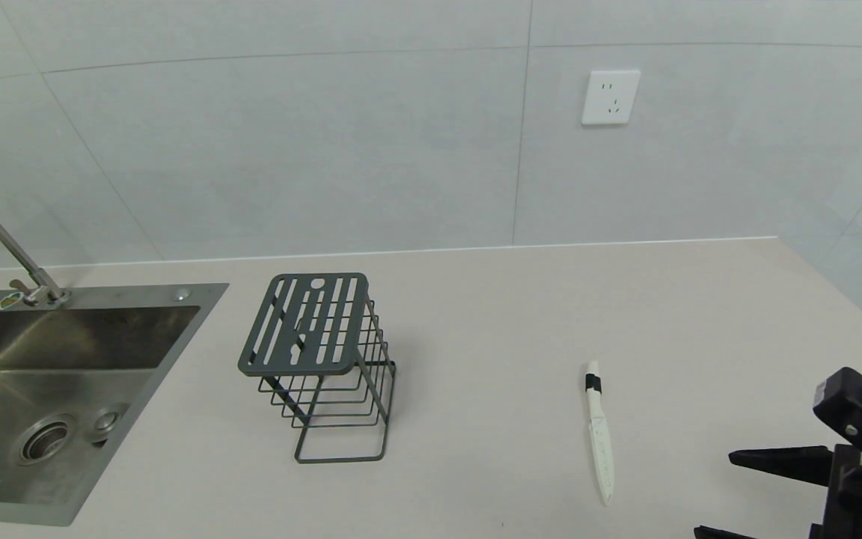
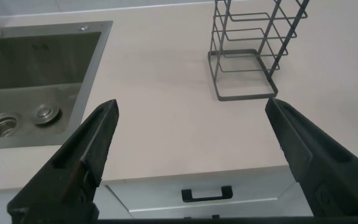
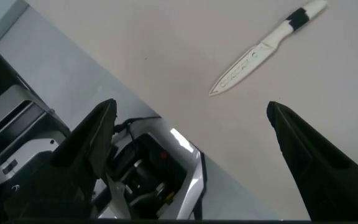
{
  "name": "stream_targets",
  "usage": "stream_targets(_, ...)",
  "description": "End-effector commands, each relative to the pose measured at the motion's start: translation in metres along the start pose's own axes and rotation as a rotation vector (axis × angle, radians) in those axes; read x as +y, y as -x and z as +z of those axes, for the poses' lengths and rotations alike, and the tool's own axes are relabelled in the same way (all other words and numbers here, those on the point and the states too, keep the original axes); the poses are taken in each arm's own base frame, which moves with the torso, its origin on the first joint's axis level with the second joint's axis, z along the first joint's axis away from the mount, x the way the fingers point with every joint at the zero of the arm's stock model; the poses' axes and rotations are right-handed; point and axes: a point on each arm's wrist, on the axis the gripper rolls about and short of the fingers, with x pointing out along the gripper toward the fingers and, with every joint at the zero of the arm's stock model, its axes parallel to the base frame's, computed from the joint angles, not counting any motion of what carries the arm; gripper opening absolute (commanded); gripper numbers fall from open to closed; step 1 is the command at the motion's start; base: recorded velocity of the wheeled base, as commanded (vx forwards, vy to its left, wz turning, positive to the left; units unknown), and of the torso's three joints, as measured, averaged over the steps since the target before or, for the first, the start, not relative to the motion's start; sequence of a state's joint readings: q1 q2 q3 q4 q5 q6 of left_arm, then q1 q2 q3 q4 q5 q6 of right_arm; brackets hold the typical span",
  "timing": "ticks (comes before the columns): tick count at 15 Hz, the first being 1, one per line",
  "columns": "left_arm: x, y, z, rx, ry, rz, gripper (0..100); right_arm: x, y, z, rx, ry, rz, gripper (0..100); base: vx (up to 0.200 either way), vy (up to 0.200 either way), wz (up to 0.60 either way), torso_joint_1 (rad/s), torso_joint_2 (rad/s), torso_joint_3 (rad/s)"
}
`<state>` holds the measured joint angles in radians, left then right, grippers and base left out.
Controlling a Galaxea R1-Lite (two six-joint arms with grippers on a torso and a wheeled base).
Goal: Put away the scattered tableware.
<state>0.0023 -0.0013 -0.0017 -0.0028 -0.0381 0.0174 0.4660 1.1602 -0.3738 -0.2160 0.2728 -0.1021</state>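
Note:
A white knife (image 1: 600, 434) with a black band on its handle lies flat on the beige counter (image 1: 491, 314), right of centre, blade towards the front edge. My right gripper (image 1: 713, 492) hovers open at the front right, a short way right of the blade. In the right wrist view the knife (image 3: 263, 51) lies beyond the open right gripper (image 3: 190, 107), which hangs over the counter's front edge. A dark grey wire knife rack (image 1: 319, 359) with a slotted top stands left of centre. My left gripper (image 2: 191, 104) is open above the counter's front edge, with the rack's base (image 2: 244, 62) ahead of it.
A stainless steel sink (image 1: 64, 374) with a faucet (image 1: 4, 247) is set into the counter at the left, and the sink (image 2: 30, 81) also shows in the left wrist view. A tiled wall with a socket (image 1: 610, 97) stands behind. A drawer handle (image 2: 207, 194) sits below the counter front.

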Motion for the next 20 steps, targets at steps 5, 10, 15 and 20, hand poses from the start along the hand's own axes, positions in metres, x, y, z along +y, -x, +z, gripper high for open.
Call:
stream_targets(5,0.0,0.0,0.0,0.001,-0.001,0.0,100,0.005,-0.03,0.019,0.061,-0.07,-0.119,100,0.0,0.0,0.0,0.0,0.0,0.0)
stream_targets(10,0.0,0.0,0.0,0.001,-0.001,0.0,100,0.009,-0.048,0.024,0.089,-0.176,-0.227,100,0.0,0.0,0.0,0.0,0.0,0.0)
stream_targets(15,0.0,0.0,0.0,0.001,0.001,0.0,100,0.002,-0.09,0.036,0.134,-0.298,-0.33,100,0.0,0.0,0.0,0.0,0.0,0.0)
stream_targets(20,0.0,0.0,0.0,0.001,0.002,0.0,100,0.009,-0.123,0.031,0.212,-0.262,-0.367,100,0.0,0.0,0.0,0.0,0.0,0.0)
